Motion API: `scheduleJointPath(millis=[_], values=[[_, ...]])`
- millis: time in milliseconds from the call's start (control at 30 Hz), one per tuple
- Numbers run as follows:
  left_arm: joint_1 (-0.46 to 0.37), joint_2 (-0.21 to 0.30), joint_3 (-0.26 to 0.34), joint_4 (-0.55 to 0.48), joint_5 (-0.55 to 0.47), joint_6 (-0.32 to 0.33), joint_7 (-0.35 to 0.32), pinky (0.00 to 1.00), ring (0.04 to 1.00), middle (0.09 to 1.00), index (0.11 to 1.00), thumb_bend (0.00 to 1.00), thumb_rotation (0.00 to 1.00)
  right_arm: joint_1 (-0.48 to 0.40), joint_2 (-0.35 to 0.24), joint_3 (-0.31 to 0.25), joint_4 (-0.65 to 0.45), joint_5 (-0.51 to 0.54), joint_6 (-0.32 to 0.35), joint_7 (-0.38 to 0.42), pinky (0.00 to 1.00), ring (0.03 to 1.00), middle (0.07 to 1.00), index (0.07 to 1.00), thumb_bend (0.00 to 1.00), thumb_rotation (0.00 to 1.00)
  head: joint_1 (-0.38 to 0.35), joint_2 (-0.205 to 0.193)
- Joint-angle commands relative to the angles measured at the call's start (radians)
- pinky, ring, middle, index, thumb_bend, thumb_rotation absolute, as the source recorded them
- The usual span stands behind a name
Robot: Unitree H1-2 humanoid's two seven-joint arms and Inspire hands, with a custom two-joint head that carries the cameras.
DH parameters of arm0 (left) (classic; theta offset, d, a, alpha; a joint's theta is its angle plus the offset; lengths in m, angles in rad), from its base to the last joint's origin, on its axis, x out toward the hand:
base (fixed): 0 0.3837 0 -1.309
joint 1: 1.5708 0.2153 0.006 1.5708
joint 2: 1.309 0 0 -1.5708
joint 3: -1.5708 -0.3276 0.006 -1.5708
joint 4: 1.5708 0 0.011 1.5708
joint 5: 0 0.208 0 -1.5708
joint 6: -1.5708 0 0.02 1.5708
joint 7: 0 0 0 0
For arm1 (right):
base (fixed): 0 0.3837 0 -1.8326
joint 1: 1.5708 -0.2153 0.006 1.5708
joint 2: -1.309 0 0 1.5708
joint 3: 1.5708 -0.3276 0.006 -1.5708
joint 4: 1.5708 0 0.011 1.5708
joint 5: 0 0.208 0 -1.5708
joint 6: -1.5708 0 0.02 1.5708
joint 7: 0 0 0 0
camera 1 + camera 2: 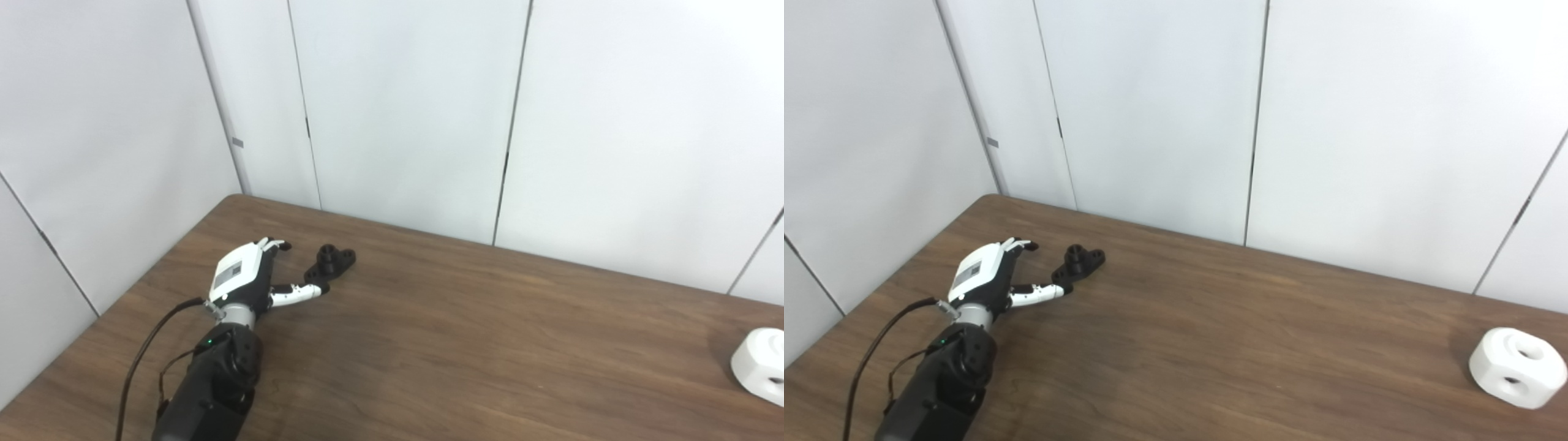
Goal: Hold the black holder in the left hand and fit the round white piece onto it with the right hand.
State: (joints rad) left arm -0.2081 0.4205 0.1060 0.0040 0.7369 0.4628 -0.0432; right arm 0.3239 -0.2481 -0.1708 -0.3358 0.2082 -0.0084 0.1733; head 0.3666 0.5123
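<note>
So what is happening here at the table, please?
The left hand is reaching over the table toward the black holder, with fingers apart. Its thumb tip seems to be at the holder's near end, but the holder lies flat and is not yet gripped. The white piece sits far off at the table's right side, untouched. The right hand is not in view, so the fitting has not begun.
</note>
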Motion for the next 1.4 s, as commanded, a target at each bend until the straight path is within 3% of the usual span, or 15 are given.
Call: scheduleJointPath(millis=[0, 433, 667, 1367], values=[[-0.061, 0.036, 0.001, 0.013, 0.000, -0.001, 0.033, 1.00, 0.985, 0.949, 0.849, 0.96, 0.55, 0.001, -0.003, -0.004, -0.038, 0.000, -0.014, -0.006, 1.00, 1.000, 1.000, 0.968, 0.52, 1.00, -0.001, 0.001], [-0.188, 0.024, -0.049, 0.205, -0.053, -0.022, 0.088, 1.00, 0.975, 0.937, 0.828, 0.92, 0.49, 0.007, 0.005, 0.000, -0.050, -0.011, -0.014, -0.010, 1.00, 1.000, 0.995, 0.969, 0.49, 1.00, -0.021, 0.011], [-0.225, 0.038, -0.091, 0.272, -0.067, -0.027, 0.105, 1.00, 0.969, 0.930, 0.824, 0.92, 0.51, 0.007, 0.005, 0.000, -0.056, -0.014, -0.009, -0.018, 1.00, 1.000, 0.986, 0.958, 0.50, 1.00, -0.028, 0.014], [-0.243, 0.040, -0.130, 0.311, -0.063, 0.003, 0.118, 1.00, 0.947, 0.883, 0.731, 0.88, 0.43, 0.010, 0.001, -0.001, -0.071, -0.014, -0.001, -0.018, 1.00, 1.000, 0.981, 0.956, 0.49, 1.00, -0.034, 0.026]])
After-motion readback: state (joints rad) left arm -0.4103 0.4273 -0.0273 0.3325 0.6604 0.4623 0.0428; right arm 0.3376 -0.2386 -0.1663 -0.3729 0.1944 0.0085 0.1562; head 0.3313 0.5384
